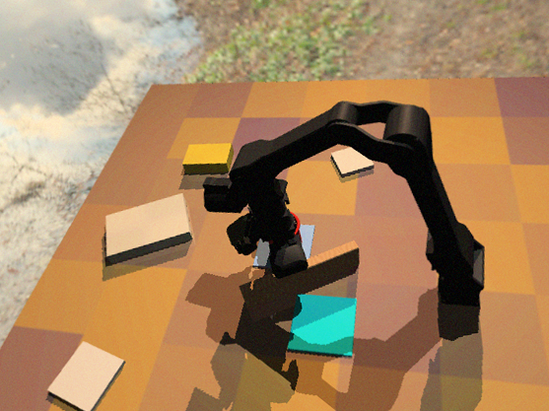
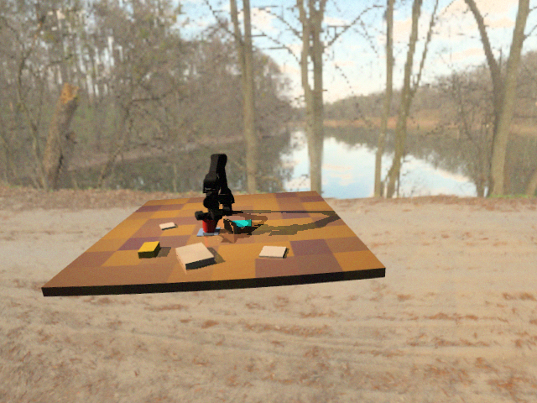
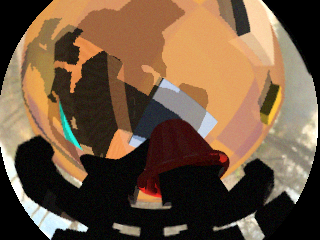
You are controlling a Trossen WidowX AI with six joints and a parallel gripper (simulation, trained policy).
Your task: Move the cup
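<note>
The red cup stands on the pale blue pad; the exterior view shows it about upright. My gripper is down at the cup's rim. In the wrist view one finger is outside the cup and the other reaches into its mouth, and they are shut on the wall between them. The arm hides most of the cup in the top view. The marbles are not visible. The teal pad bears no cup.
A low wooden wall stands between the two pads. A large pale block, a yellow block and two small pale tiles lie around on the table.
</note>
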